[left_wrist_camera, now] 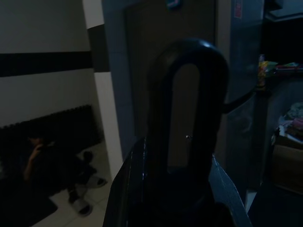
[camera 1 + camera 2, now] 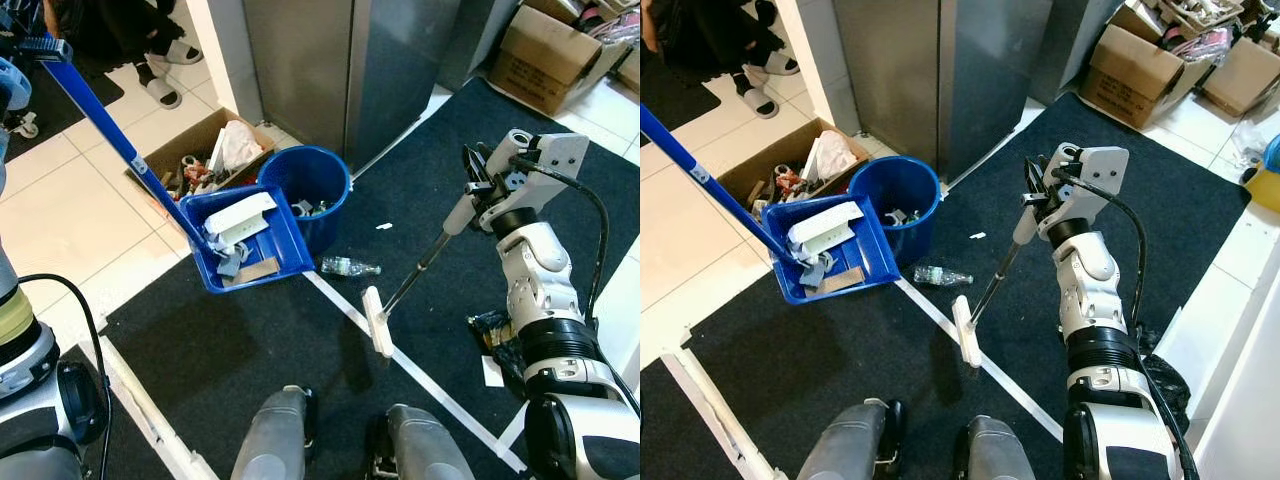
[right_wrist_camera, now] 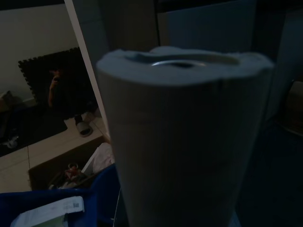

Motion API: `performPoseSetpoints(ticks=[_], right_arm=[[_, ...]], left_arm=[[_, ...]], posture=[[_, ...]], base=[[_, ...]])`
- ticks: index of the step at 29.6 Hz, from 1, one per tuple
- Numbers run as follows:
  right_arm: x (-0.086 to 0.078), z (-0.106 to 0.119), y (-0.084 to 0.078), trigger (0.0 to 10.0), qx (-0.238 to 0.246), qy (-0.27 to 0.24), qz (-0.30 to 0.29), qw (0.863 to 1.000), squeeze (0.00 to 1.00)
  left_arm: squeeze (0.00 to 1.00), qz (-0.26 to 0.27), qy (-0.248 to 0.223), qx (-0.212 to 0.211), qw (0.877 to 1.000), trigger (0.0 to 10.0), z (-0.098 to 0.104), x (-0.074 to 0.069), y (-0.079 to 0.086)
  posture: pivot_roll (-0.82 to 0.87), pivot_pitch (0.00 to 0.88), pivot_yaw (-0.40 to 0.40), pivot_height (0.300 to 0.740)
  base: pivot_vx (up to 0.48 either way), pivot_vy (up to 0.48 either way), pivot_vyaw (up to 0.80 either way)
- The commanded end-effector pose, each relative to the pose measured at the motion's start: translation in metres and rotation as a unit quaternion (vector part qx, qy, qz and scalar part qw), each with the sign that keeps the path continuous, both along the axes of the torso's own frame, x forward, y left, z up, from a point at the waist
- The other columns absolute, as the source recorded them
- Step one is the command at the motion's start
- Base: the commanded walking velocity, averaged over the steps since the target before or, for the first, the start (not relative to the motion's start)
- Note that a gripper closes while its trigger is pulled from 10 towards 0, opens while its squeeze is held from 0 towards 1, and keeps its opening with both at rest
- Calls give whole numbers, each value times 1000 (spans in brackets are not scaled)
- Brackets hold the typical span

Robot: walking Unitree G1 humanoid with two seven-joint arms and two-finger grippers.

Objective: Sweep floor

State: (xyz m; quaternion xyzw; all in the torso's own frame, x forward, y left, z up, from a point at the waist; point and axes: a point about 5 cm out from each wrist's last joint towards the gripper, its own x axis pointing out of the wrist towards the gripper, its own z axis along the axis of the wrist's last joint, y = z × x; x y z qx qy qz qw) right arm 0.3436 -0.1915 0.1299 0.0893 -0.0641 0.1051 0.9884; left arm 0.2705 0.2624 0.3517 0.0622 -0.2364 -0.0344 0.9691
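1. Two grey feet [image 2: 350, 440] of the robot stand at the near edge of a dark mat [image 2: 250, 340] crossed by a white tape line [image 2: 430, 385].
2. Just ahead of them, the white brush head [image 2: 377, 321] of a small broom rests on the mat at the tape line, its dark shaft [image 2: 420, 265] sloping up to the right.
3. At the right, the right gripper [image 2: 478, 185] clamps the broom's pale handle; the right wrist view shows the thick handle end [image 3: 184, 137] close up between the fingers.
4. A clear plastic bottle [image 2: 349, 266] lies on its side on the mat, just beyond the brush head and near the base of the bucket.
5. Left of the bottle, a blue dustpan [image 2: 245, 240] hangs tilted on a long blue handle [image 2: 110, 130] running up to the far left; white packaging and cardboard scraps lie in its tray.
6. The left gripper [image 2: 30, 45] grips the top of that handle at the far left, fingers closed round it; the dark left wrist view shows the looped handle end [image 1: 187, 118].
7. A round blue bucket [image 2: 305, 190] stands just behind the dustpan's right side, with scraps inside.
8. An open cardboard box [image 2: 190, 160] of rubbish sits on the tiled floor to the bucket's left.
9. Behind the bucket rises a grey metal cabinet [image 2: 330, 70]; at far left, a person's sandalled feet [image 2: 165, 75] rest on the tiles.
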Motion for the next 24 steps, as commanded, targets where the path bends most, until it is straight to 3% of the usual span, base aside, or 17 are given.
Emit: performPoseSetpoints(ticks=[1, 24], right_arm=[[1, 8, -1, 10000, 1, -18, -2, 1000, 0], [1, 7, -2, 10000, 2, -17, -5, 1000, 0]], left_arm=[[0, -1, -44, 30, 999, 10000, 19, -10, -3], [0, -18, -40, 38, 998, 10000, 19, -8, -9]], posture=[[72, 53, 2, 740], [71, 56, 7, 740]], base=[[480, 0, 0], [441, 0, 0]])
